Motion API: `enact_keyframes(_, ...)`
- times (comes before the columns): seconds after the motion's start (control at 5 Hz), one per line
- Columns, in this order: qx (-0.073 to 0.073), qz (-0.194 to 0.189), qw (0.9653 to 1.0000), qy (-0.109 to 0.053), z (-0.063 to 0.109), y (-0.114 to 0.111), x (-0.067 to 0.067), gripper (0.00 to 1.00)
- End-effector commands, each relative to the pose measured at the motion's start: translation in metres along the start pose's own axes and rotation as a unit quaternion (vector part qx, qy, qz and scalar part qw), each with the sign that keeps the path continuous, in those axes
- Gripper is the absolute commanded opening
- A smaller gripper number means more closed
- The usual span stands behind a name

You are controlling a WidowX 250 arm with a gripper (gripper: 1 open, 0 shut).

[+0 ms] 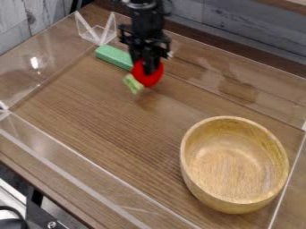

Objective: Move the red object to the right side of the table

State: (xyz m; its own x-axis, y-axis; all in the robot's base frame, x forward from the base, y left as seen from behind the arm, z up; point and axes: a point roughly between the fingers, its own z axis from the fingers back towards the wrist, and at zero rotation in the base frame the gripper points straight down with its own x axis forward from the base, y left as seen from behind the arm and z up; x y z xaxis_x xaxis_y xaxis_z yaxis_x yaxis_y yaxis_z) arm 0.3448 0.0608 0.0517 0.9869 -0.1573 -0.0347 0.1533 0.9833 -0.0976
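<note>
One black robot arm hung straight down over the counter point(120, 170) as we watched, its fingers point(147, 68) clamped on the red object point(148, 75), which sat pinched between them with its light-green stem end point(134, 84) poking out toward seven o'clock. We saw the red object just above the wood grain, near the far middle of the counter, roughly at twelve o'clock from the picture's centre. A flat green block point(114, 56) lay just beyond it at ten o'clock, close to the clear acrylic wall point(48, 54) at the back left. A wooden bowl point(235, 164) stood empty well apart at four o'clock, near the front right corner.

We judged the carry to be under way but far from finished, since the toy was on the far-left half of the open wood and the right side lay toward three o'clock. To do this step well, we thought the arm should keep the grip firm and the wrist upright, travel low and level toward three o'clock, and pass behind the bowl's rim, not over it. We reckoned the open patch at two o'clock from the bowl was the safest place to set the toy down, clear of the acrylic wall, before the fingers let go.
</note>
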Motion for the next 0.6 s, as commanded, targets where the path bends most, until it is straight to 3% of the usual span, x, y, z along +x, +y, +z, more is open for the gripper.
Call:
enact_keyframes(0.0,0.010,-0.020,0.9995,-0.024,0.009,-0.034,0.015,0.00)
enact_keyframes(0.2,0.009,-0.032,0.9992,-0.020,-0.001,-0.047,0.021,0.00)
enact_keyframes(0.4,0.010,-0.030,0.9993,-0.021,-0.002,-0.043,0.020,0.00)
